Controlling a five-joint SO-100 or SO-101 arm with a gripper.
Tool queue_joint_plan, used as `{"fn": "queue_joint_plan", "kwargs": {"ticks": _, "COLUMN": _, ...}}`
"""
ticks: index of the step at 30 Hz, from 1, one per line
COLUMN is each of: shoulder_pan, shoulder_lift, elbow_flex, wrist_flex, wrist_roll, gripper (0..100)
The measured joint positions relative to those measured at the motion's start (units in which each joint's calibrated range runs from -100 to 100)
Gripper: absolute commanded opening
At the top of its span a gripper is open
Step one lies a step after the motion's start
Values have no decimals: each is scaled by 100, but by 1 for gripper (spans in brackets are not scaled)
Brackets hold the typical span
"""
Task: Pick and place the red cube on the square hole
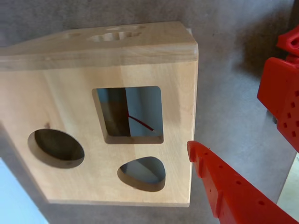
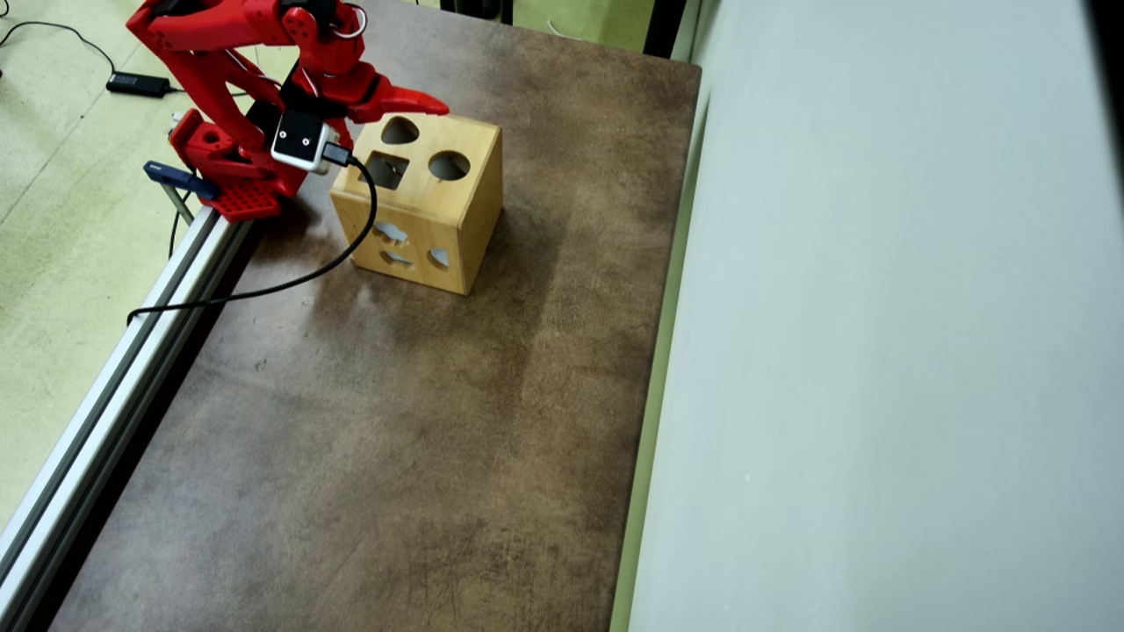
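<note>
currently the gripper [image 2: 421,105] hangs over the far left corner of the box [image 2: 457,224] in the overhead view, its one visible finger [image 2: 413,101] pointing right past the heart-like hole [image 2: 399,131]. in the wrist view one red finger [image 1: 224,186] comes in from the lower right, tip just off the box edge, and a second red part [image 1: 282,102] sits well apart at the right edge; jaws look spread, nothing between them.

the square hole [image 1: 128,114] is in the top face, centre of the wrist view, with the round hole [image 1: 56,148] to its lower left and the heart-like hole [image 1: 141,173] below it. inside the square hole only a thin red line [image 1: 140,122] shows against a pale surface; cannot tell whether it is an edge of the cube. the red cube is not seen anywhere on the table [image 2: 369,439] in either view.

in the overhead view the box stands on the brown table near the arm base [image 2: 233,175]; its side face carries further cutouts [image 2: 391,233]. a black cable [image 2: 263,285] runs from the wrist camera [image 2: 300,140] down across the table to the metal rail [image 2: 114,386] on the left.
</note>
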Motion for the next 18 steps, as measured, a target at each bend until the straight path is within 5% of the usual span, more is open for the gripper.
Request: {"fn": "queue_joint_plan", "kwargs": {"ticks": 18, "shoulder_pan": 0, "shoulder_lift": -822, "elbow_flex": 0, "wrist_flex": 0, "wrist_roll": 0, "gripper": 87}}
